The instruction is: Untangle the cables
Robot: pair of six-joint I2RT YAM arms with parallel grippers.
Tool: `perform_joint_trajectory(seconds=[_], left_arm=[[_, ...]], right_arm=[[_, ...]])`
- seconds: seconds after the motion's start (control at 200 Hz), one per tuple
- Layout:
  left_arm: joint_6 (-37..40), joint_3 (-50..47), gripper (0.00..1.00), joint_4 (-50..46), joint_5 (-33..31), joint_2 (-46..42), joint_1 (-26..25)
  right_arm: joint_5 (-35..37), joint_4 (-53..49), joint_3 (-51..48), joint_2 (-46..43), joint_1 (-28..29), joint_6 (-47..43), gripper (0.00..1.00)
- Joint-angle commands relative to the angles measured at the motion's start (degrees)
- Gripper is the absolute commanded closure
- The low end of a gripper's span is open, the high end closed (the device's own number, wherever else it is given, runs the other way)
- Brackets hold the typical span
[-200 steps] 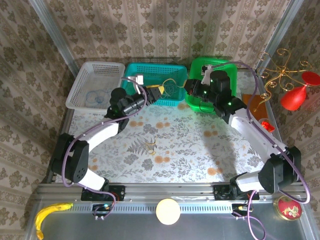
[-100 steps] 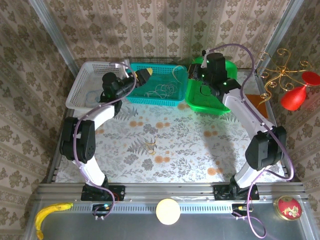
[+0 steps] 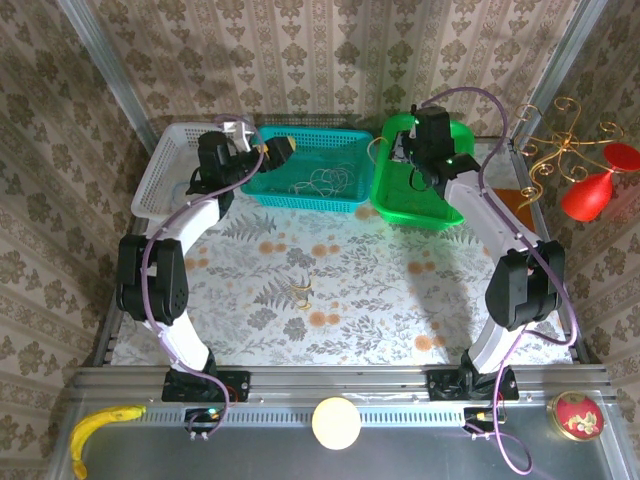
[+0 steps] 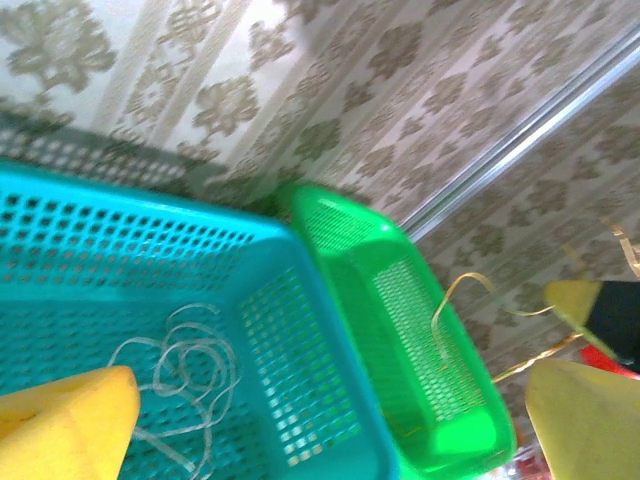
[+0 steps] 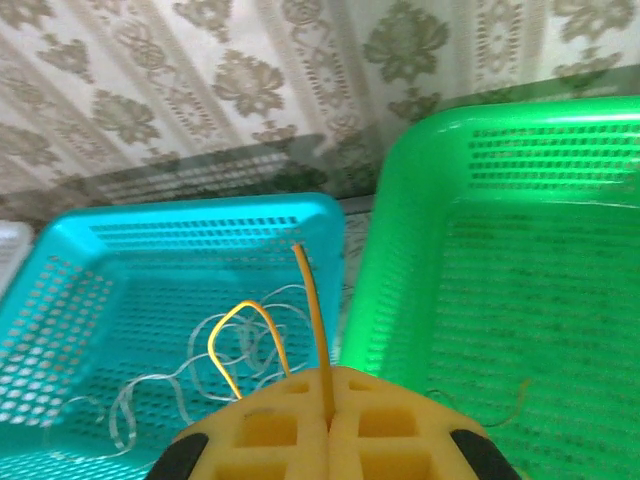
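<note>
My right gripper (image 5: 328,415) is shut on the yellowish cable (image 5: 312,310), whose free end stands straight up while a loop arches to its left. From above, this gripper (image 3: 402,152) hangs at the left rim of the green basket (image 3: 440,205), with the yellowish cable (image 3: 377,148) curling off it. The white cable (image 3: 322,182) lies coiled in the teal basket (image 3: 300,198); it is also the white cable (image 4: 180,360) in the left wrist view. My left gripper (image 4: 325,410) is open and empty above that basket's left end (image 3: 274,147). A faint blue cable (image 3: 183,187) lies in the white basket.
The white basket (image 3: 160,170) stands at the back left, beside the teal one. A gold wire stand with red ornaments (image 3: 590,190) sits at the right wall. A small gold scrap (image 3: 300,290) lies on the flowered tablecloth. A banana (image 3: 100,425) rests on the front rail.
My right gripper sank toward the back over the green basket, pulling the yellowish cable out of the teal basket. My left arm swung back and left, away from the white cable.
</note>
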Motion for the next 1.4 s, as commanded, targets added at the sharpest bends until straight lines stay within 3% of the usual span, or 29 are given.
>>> perform_joint_trajectory(seconds=[0.0, 0.285, 0.475, 0.53, 0.6, 0.675, 1.03, 1.145, 1.395], left_arm=[[6.70, 2.24, 0.00, -11.20, -3.69, -2.32, -0.10], [10.31, 0.22, 0.00, -17.49, -6.92, -6.08, -2.52], [12.55, -1.84, 0.00, -22.24, -9.09, -9.71, -5.41], [12.21, -3.01, 0.00, -22.42, -9.44, -11.02, -5.97], [12.15, -4.24, 0.00, -23.10, -10.39, -12.88, -6.61], [12.11, -5.42, 0.00, -23.94, -11.12, -14.76, -7.05], [8.81, -13.47, 0.00, -30.01, -15.05, -22.22, -7.15], [7.63, -17.18, 0.00, -31.24, -15.48, -23.98, -7.13], [6.17, -25.61, 0.00, -30.61, -17.96, -29.64, -6.90]], right_arm=[[8.13, -3.94, 1.57, 1.76, -0.23, -3.47, 1.00], [14.09, -7.21, 1.13, 7.92, -0.34, -4.24, 1.00], [14.37, -7.88, -0.29, 10.52, -0.63, -3.30, 1.00], [13.25, -8.01, -0.82, 10.79, -0.94, -2.86, 0.85], [12.00, -9.00, -1.16, 10.24, -1.24, -2.46, 0.56], [10.48, -9.05, -2.25, 8.14, -1.18, -2.15, 0.47], [-3.70, -6.89, -13.54, -6.31, 1.62, 1.64, 0.47], [-8.42, -5.52, -18.00, -9.14, 6.92, 3.56, 0.48], [-8.94, -1.58, -24.48, -7.26, 20.44, 8.20, 0.50]])
